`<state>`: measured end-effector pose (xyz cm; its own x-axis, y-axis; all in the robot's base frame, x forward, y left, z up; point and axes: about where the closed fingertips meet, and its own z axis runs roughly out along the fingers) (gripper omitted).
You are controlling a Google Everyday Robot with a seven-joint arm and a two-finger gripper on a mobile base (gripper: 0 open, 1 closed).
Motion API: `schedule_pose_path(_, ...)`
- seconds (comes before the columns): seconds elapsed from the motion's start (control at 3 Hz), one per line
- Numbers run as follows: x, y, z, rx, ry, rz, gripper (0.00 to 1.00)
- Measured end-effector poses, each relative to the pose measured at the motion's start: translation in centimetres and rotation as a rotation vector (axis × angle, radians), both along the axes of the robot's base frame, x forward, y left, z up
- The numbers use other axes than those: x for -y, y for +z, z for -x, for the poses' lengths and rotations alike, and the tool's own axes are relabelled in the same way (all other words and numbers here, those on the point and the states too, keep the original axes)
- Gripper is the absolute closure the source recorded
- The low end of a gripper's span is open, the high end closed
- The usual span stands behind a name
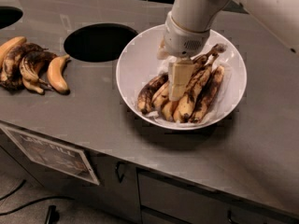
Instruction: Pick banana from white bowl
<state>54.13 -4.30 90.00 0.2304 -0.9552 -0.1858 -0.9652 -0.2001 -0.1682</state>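
The white bowl [135,64] sits on the grey counter and holds several overripe bananas on a crinkled whitish liner. The banana [200,74], long and slim with brown-black blotches, lies diagonally, its dark stem tip pointing at the bowl's far right rim. Two shorter dark bananas lie left of it and another lies right of it. My gripper [177,83] hangs straight down from the white arm into the middle of the bowl, reaching the bananas just left of the long one and hiding part of them.
A bunch of loose bananas [32,64] lies on the counter at the far left. A round dark hole [100,42] opens in the counter between that bunch and the bowl. Another hole [7,17] is at the top left. The counter's front edge has cabinet doors below it.
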Motion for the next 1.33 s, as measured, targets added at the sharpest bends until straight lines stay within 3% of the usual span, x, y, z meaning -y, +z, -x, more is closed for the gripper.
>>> schedule_pose_path(1.0,1.0,-0.4,0.4,-0.008,-0.014,-0.015,0.24)
schedule_pose_path(1.33,-0.7,0.5,-0.3,0.006,0.033,-0.005,0.22)
